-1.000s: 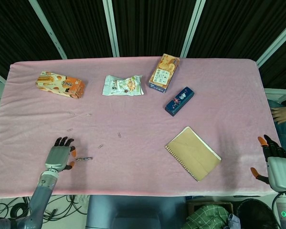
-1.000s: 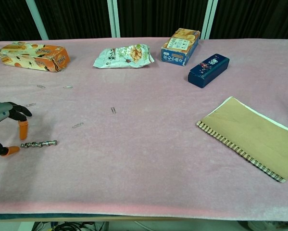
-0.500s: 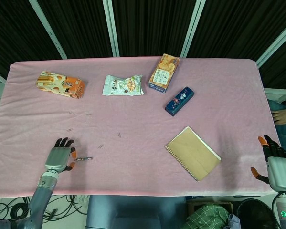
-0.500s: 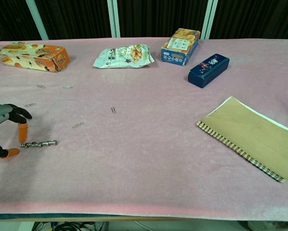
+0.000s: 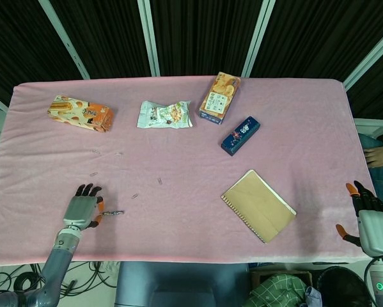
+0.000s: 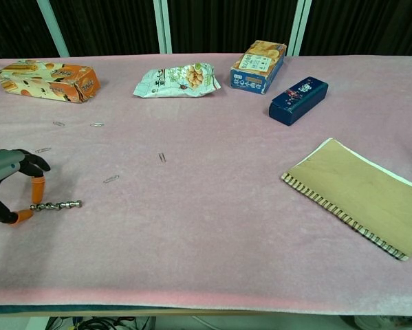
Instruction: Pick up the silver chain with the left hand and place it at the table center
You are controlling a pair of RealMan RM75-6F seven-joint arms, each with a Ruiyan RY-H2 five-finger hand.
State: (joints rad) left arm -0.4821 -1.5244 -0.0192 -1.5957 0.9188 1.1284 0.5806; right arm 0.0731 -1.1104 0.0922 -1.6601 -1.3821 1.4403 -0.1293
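Tabletop [image 5: 178, 256]: cracker box [image 5: 80, 113] back left, snack pouch [image 5: 165, 115] to its right, then biscuit box [image 5: 219, 97], small case [image 5: 240, 135] right of it and nearer. Notebook [image 5: 258, 205] front right. Chain [image 6: 56, 205] front left, left hand [image 6: 9, 185] at its left end. Right hand [image 5: 370, 224] at front right edge.

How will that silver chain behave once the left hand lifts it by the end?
The silver chain looks like small loose links, so it will probably hang limp. It seems thin and knobbly, so it may slip from the left hand fingertips. Probably light.
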